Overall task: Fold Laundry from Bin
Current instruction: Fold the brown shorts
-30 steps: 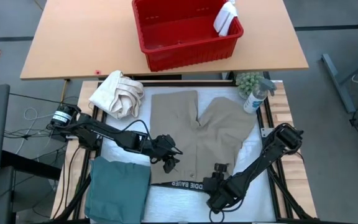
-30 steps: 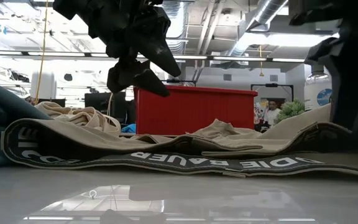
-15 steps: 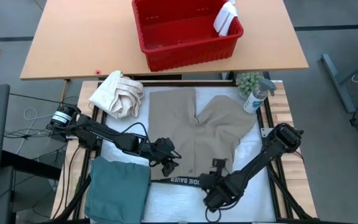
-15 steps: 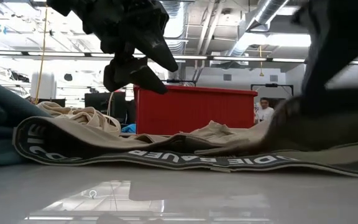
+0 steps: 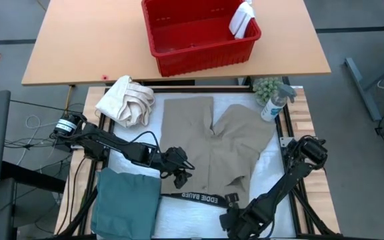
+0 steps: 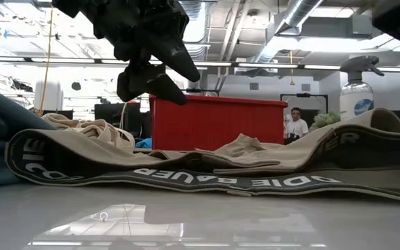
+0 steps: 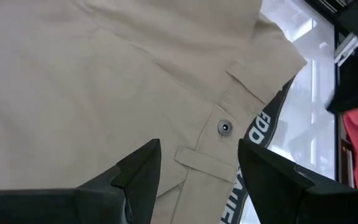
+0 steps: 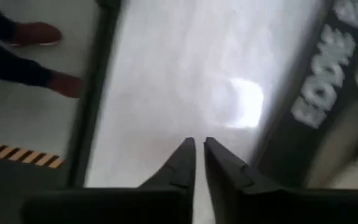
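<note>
Two pincers sit at the near edge of the tan khaki trousers (image 5: 215, 143), which lie spread flat and unfolded on the white counter (image 5: 192, 213). The left pincer (image 5: 181, 175) hovers with fingers apart and empty over the waistband by its button. The right pincer (image 5: 231, 212) is just off the waistband's dark printed lining, fingers nearly together and gripping nothing. A folded teal-green garment (image 5: 127, 200) lies beside the trousers, apparently finished. The rectangular red plastic bin (image 5: 199, 33) holds only a small white cloth (image 5: 242, 20), which is left to fold.
</note>
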